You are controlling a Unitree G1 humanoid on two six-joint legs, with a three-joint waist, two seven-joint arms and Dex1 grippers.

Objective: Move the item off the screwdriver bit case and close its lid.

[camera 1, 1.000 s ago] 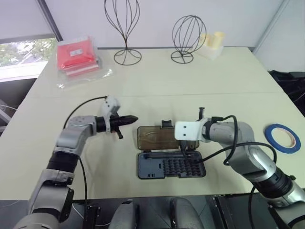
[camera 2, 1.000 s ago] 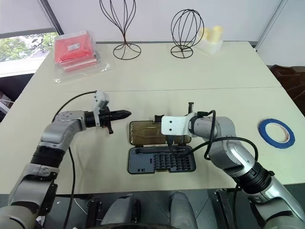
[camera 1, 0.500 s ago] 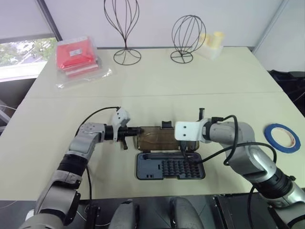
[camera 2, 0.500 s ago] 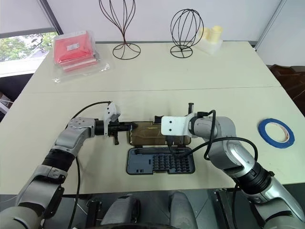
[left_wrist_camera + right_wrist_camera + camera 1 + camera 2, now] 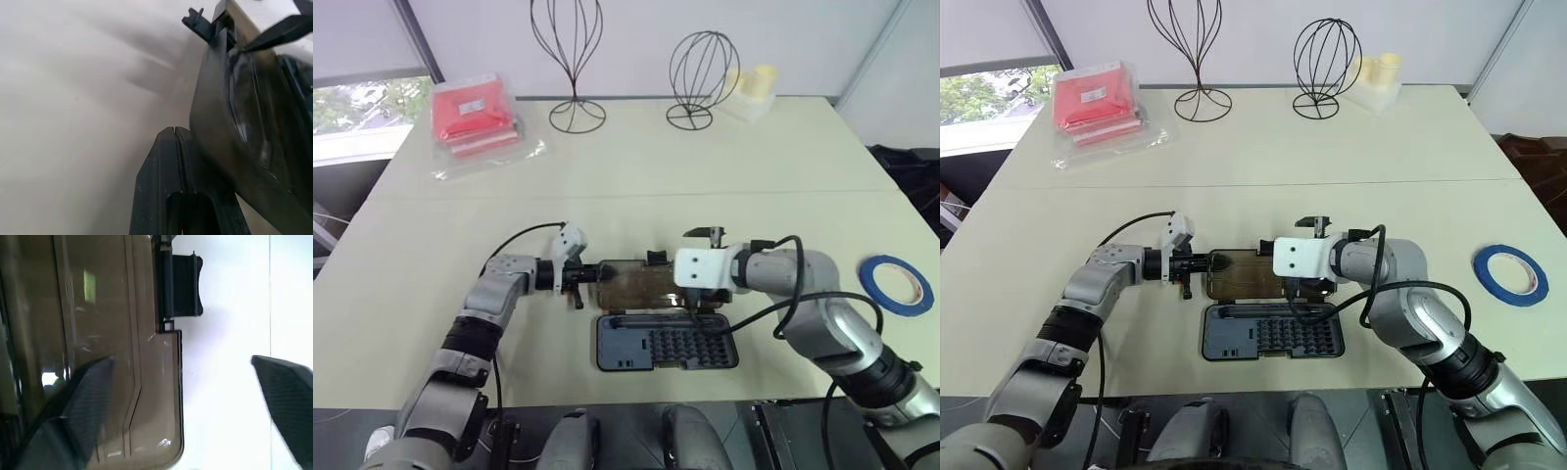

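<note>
The screwdriver bit case lies open near the table's front edge. Its black base (image 5: pixel 668 343) holds rows of bits, and its translucent brown lid (image 5: pixel 641 284) lies flat behind it, with a black latch (image 5: pixel 655 257) on the far edge. My left gripper (image 5: pixel 592 275) is shut, its tip against the lid's left end; the left wrist view shows the shut fingers (image 5: pixel 174 147) low beside the lid's edge (image 5: pixel 234 122). My right gripper (image 5: pixel 1300 257) is open over the lid's right part. One of its fingers (image 5: pixel 83 396) is above the lid (image 5: pixel 107 333), the other beyond its far edge.
A blue tape roll (image 5: pixel 897 280) lies at the right. At the back are a red packet in plastic (image 5: pixel 473 113), two wire stands (image 5: pixel 576 59) (image 5: pixel 702 69) and pale yellow cups (image 5: pixel 751 88). The table's front edge runs just below the case.
My left gripper has moved right, from beside the case to the lid's left end. The right gripper stays over the lid, its far finger now spread further back.
</note>
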